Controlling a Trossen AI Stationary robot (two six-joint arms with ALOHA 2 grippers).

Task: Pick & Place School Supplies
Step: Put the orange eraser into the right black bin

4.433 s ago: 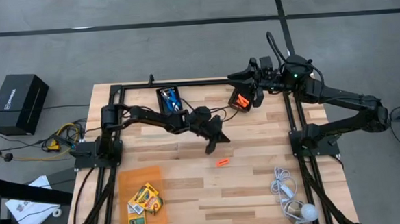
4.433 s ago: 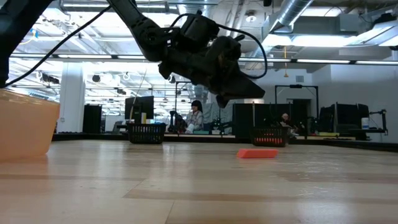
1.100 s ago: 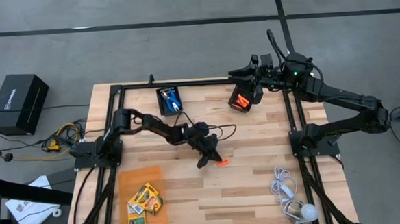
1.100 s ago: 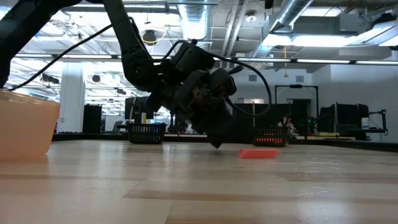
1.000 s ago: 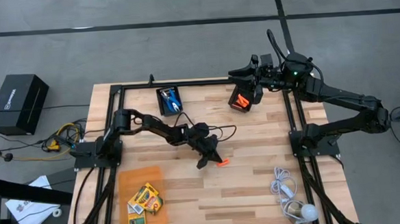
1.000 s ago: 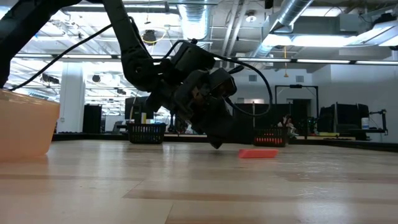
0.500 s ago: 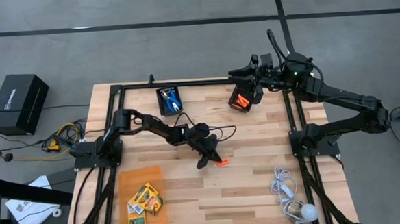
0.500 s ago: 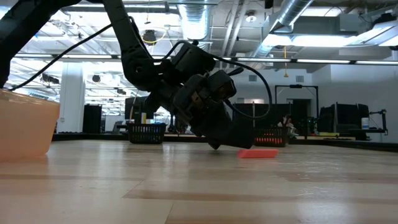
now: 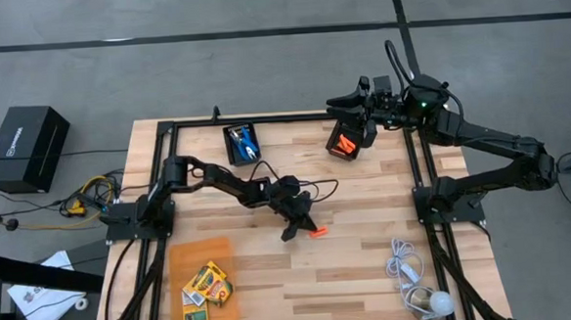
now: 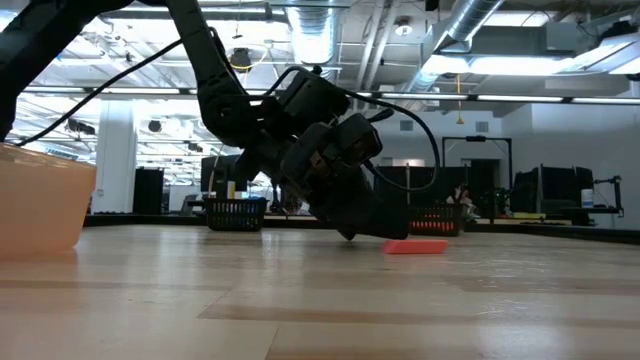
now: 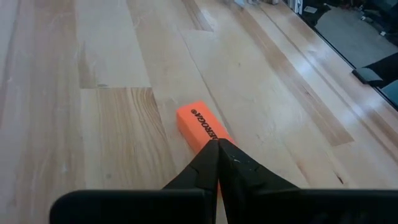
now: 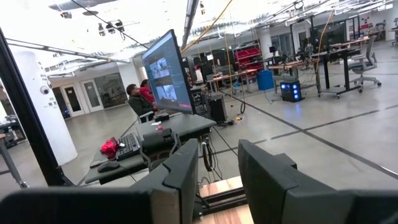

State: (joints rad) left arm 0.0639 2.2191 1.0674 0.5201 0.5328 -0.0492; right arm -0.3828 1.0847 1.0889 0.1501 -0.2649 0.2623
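Note:
A stubby orange piece point(image 9: 318, 232) lies flat on the wooden table near its middle. My left gripper point(image 9: 306, 225) is shut, and its tips stand at the near end of the orange piece point(image 11: 199, 123), low over the table point(image 10: 392, 234). My right gripper point(image 9: 364, 128) hangs high at the far right, above a black mesh bin point(image 9: 341, 142) that holds orange pieces. It is open, with nothing between its fingers point(image 12: 217, 177). The yellow-and-green crayon boxes point(image 9: 206, 285) lie in an orange tray at the near left. A blue-handled tool point(image 9: 243, 143) lies in another black bin. My left gripper's shut fingertips point(image 11: 217, 146) come slanting down from the table's left at the end of the orange piece point(image 11: 210, 137). I cannot tell whether they touch it. The piece lies flat on the table.
The orange tray point(image 9: 178, 259) stands at the near left and shows at the left of the low view point(image 10: 40, 200). A white cord with a round bulb point(image 9: 416, 282) lies at the near right. Black frame rails point(image 9: 418, 163) run along the table's sides.
In the low view my left gripper has tipped down a little, and its shut tips have come closer to the orange piece. The piece has stayed where it was.

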